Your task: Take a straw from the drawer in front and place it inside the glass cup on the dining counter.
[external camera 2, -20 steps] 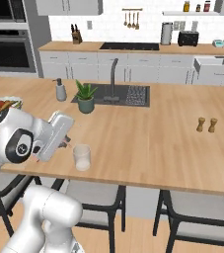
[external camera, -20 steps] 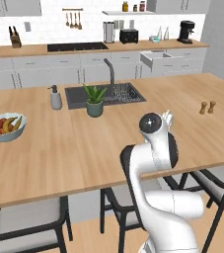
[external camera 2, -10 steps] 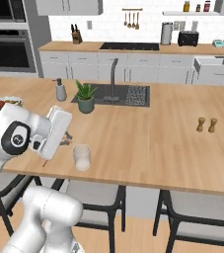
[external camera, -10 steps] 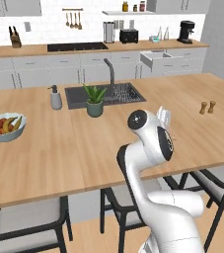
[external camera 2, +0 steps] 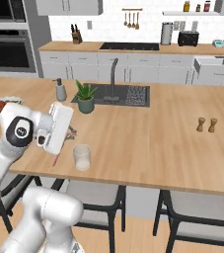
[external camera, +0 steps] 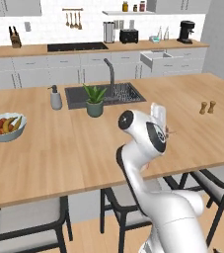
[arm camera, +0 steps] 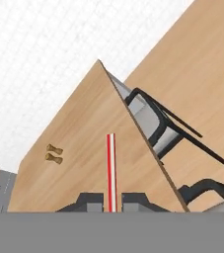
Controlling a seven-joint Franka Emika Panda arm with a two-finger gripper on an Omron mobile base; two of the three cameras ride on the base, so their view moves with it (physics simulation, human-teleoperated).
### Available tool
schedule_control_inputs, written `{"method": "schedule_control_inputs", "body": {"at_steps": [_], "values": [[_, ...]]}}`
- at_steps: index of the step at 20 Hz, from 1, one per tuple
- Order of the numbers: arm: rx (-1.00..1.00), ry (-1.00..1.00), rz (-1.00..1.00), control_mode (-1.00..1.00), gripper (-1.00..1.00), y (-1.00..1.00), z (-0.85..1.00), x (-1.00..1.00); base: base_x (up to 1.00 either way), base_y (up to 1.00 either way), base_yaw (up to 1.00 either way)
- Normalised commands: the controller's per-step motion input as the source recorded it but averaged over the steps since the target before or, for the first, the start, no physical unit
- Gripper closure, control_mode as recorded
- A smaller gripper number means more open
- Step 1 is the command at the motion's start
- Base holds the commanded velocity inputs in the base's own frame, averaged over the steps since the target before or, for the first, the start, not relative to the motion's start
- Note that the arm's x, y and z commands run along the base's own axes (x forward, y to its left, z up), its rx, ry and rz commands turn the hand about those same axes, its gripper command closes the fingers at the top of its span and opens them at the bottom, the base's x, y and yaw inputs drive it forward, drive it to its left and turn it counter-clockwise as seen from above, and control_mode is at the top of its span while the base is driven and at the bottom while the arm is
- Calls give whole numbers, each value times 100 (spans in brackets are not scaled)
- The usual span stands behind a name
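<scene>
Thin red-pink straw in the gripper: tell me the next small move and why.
Probably swing the hand right and tip it down over the clear glass tumbler. The thin red-pink straw sits clamped between the gripper fingertips, while the tumbler stands empty near the light-wood counter edge, just beside the hand.

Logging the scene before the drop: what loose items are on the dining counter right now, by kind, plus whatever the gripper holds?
Glass cup: 1
Potted plant: 1
Soap dispenser: 1
Fruit bowl: 1
Shakers: 2
Straw, held in the gripper: 1
Total: 7
</scene>
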Motion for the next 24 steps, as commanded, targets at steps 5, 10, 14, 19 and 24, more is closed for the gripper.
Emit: {"method": "schedule_control_inputs", "body": {"at_steps": [5, 10, 14, 19, 24], "values": [[-2, -15, 0, -100, 100, -39, 0, 36, 0, 0, 0], [2, -17, -2, -100, 100, -20, 0, 47, 0, 0, 0], [3, -9, -4, -100, 100, -1, 0, 65, 0, 0, 0], [1, -2, -5, -100, 100, 0, -2, 75, 0, 0, 0], [0, 0, -9, -100, 100, 14, -11, 75, 0, 0, 0]]}}
